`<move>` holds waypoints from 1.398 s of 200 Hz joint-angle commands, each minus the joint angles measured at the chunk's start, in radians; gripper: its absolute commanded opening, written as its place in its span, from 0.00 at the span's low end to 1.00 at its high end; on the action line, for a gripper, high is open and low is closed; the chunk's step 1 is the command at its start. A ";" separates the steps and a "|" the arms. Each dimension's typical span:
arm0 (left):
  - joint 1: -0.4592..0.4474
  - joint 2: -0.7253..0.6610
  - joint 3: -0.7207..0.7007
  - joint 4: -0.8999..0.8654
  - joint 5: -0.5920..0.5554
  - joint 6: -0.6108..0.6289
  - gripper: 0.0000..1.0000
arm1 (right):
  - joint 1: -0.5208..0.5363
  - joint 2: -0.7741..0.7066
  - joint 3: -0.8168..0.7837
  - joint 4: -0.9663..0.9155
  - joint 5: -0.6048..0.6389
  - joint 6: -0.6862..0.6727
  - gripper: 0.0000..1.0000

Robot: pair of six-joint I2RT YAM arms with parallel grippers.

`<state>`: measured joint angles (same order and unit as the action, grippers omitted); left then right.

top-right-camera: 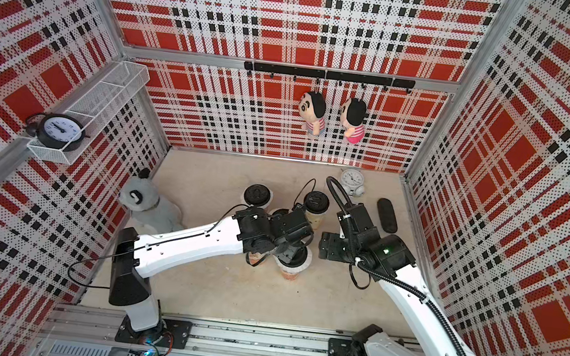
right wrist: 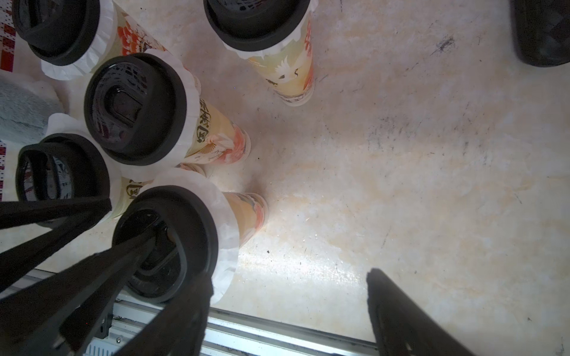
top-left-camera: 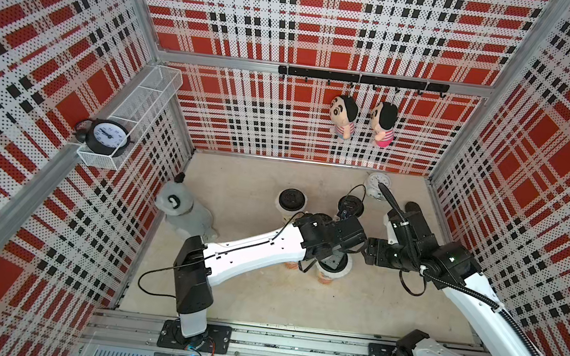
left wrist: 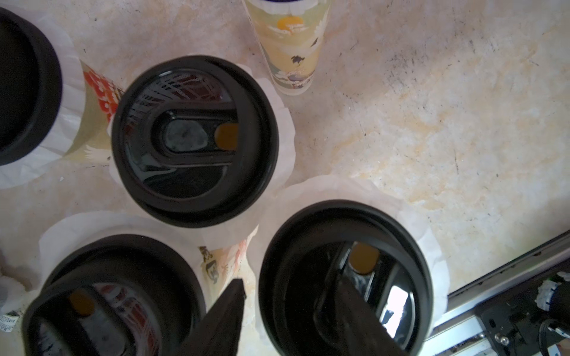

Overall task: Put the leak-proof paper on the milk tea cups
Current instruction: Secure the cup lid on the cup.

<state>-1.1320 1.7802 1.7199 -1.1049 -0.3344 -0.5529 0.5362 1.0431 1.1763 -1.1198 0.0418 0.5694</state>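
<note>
White leak-proof paper [left wrist: 354, 189] on front-edge milk tea cup [right wrist: 246, 215] lies directly under parted, empty left fingers [left wrist: 229, 311]; right fingers [right wrist: 407, 320] open alongside

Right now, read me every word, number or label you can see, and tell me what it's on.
"国", likely, followed by more brush characters I can't read: side of a cup.
Dial of the black clock: numbers too small.
Dial of the white clock: numbers too small.
Print on a small white tag: blurred.
</note>
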 commanded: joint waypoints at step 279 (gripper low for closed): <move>-0.001 -0.029 -0.167 0.005 0.043 -0.020 0.51 | 0.067 0.048 -0.368 0.175 -0.131 0.081 0.59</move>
<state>-1.1320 1.7241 1.6150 -1.0088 -0.3248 -0.5777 0.5827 1.0618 0.9154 -0.8085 -0.1047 0.6346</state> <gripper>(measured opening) 0.511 0.596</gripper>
